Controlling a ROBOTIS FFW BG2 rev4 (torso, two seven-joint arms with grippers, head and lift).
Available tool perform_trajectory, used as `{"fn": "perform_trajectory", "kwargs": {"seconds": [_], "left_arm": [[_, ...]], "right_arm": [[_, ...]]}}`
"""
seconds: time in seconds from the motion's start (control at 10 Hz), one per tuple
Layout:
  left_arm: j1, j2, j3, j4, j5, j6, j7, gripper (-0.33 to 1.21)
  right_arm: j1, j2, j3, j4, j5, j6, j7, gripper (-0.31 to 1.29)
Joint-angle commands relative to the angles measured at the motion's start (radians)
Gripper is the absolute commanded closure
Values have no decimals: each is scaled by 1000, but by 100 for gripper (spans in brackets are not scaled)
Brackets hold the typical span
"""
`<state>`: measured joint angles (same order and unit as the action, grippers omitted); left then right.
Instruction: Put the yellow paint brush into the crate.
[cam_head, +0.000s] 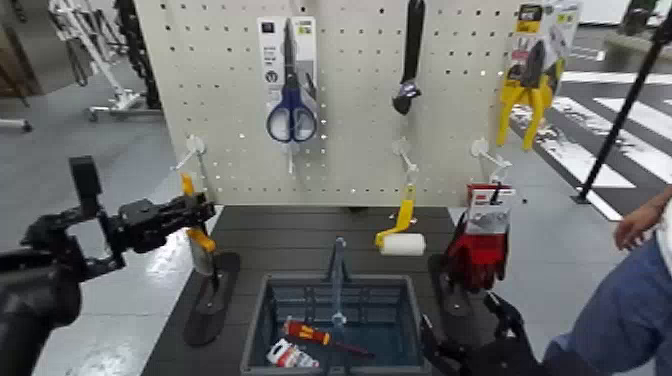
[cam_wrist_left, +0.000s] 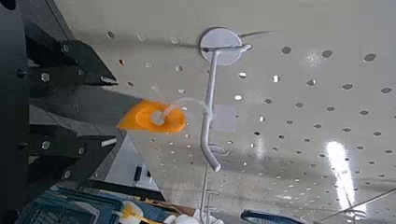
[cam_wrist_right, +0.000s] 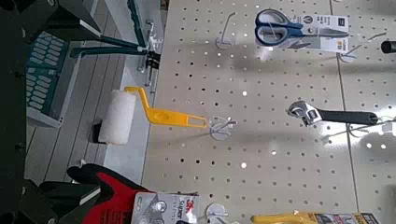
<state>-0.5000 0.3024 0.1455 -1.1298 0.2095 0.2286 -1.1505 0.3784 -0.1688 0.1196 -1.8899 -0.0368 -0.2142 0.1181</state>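
The yellow paint brush (cam_head: 201, 238) hangs bristles down from a white peg (cam_head: 192, 148) at the left of the pegboard. My left gripper (cam_head: 197, 213) reaches in from the left and is open around its slim handle. In the left wrist view the handle's orange-yellow tip (cam_wrist_left: 149, 117) sticks out from between the black fingers (cam_wrist_left: 79, 65), its loop still over the hook (cam_wrist_left: 211, 103). The grey-blue crate (cam_head: 262, 300) stands at the table's front middle, below and to the right of the brush. My right gripper (cam_head: 492, 340) rests low at the front right.
A red-and-yellow screwdriver (cam_head: 310, 335) and a small pack (cam_head: 290, 353) lie in the crate. A yellow-handled roller (cam_head: 401, 238), red gloves (cam_head: 481, 245), scissors (cam_head: 291, 100), a wrench (cam_head: 409, 60) and yellow pliers (cam_head: 528, 92) hang on the board. A person (cam_head: 630, 300) stands at right.
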Motion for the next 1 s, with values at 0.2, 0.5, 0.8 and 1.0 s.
{"fn": "perform_trajectory", "kwargs": {"seconds": [0.2,0.5,0.8,1.0], "left_arm": [[1,-2,3,-18,-7,9,3,118],[3,-5,6,-21,-7,9,3,118],[8,-6,11,-33,-5,11,2,118],[38,-17,25,-122,-2,46,-14,118]], "right_arm": [[2,-1,-1,-2,0,-1,0,15],[2,-1,-3,-2,-2,-1,2,15],[2,-1,-5,-2,-2,-1,3,15],[7,-1,-8,-3,-2,-1,3,15]]}}
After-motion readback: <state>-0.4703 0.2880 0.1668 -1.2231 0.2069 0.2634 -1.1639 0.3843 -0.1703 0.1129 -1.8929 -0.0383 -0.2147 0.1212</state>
